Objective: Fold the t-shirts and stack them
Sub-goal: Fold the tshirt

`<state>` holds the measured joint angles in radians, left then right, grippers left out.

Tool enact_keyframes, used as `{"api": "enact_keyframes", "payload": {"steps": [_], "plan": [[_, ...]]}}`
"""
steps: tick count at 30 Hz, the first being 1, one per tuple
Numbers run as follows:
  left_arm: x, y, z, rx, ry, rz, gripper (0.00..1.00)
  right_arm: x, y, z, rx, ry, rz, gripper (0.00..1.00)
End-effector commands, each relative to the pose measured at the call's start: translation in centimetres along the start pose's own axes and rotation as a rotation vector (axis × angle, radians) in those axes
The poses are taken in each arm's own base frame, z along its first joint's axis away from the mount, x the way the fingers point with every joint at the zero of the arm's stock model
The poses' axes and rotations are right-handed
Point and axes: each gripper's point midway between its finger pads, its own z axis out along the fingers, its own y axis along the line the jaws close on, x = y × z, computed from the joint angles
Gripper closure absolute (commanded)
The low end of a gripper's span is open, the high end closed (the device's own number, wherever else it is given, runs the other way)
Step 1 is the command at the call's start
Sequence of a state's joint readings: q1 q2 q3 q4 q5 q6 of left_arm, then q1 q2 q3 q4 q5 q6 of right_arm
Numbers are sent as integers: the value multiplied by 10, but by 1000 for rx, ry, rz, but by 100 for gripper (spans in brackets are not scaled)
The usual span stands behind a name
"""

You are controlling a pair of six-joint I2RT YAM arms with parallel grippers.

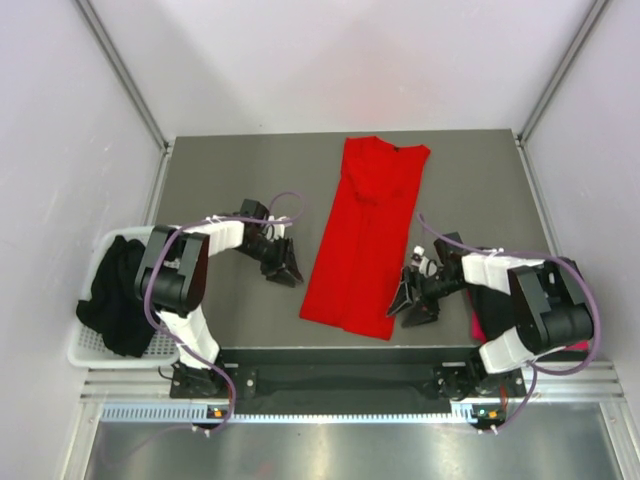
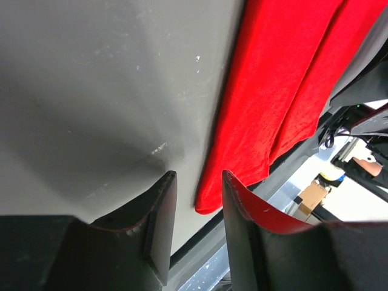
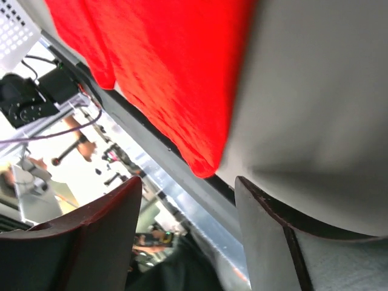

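A bright red t-shirt [image 1: 365, 235] lies folded lengthwise into a long strip down the middle of the grey table [image 1: 230, 170], collar at the far edge. It also shows in the left wrist view [image 2: 279, 79] and the right wrist view [image 3: 163, 66]. My left gripper [image 1: 284, 263] is open and empty, just left of the shirt's near left corner. My right gripper [image 1: 410, 300] is open and empty, just right of the shirt's near right corner. Black t-shirts [image 1: 115, 295] lie heaped in a white basket. A pinkish-red shirt [image 1: 478, 330] peeks out under my right arm.
The white mesh basket [image 1: 85, 350] hangs off the table's left side. White walls and metal frame posts enclose the table. The table's near edge runs just below the shirt's hem [image 1: 340, 345].
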<state>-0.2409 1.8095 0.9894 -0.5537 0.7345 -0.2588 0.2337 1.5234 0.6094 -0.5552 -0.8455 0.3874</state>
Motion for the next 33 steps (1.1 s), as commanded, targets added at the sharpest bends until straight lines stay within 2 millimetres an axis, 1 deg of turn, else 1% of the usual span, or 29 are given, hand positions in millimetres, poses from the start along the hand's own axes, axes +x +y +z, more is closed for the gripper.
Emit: {"api": "enact_keyframes", "payload": {"steps": [1,2,3,6,7,9,10,14,17,18,22,25,28,30,31,33], "plan": [[6,2,2,-11,16,-4,60,3,-1,0,23,-38,73,37],[9,1,2,-12,20,0,60,2,-4,1,37,-50,75,41],[10,1,3,-19,21,2,60,4,-5,2,43,-48,91,43],[18,1,3,-33,26,-9,61,17,-11,3,74,-21,130,47],[18,0,3,-34,20,-5,62,26,-14,4,86,-5,154,47],[26,1,3,-40,20,-18,63,31,-12,6,76,-2,185,50],[28,1,4,-46,19,-16,64,33,-11,10,72,3,165,51],[42,-2,7,-48,26,-4,69,28,-4,16,66,15,143,52],[50,-5,10,-61,32,18,69,31,4,22,62,44,113,52],[51,-6,11,-61,32,23,69,35,7,26,63,61,116,52],[54,-7,13,-58,47,33,69,28,15,30,40,50,100,52],[58,-10,15,-51,57,43,70,24,15,30,46,41,90,52],[63,-12,17,-51,70,58,69,23,15,31,47,38,90,55],[64,-12,19,-52,79,64,69,20,14,31,52,31,89,59],[66,-13,20,-50,88,69,70,19,15,31,51,30,85,62],[67,-13,21,-50,96,76,71,19,15,32,52,35,83,64]]}}
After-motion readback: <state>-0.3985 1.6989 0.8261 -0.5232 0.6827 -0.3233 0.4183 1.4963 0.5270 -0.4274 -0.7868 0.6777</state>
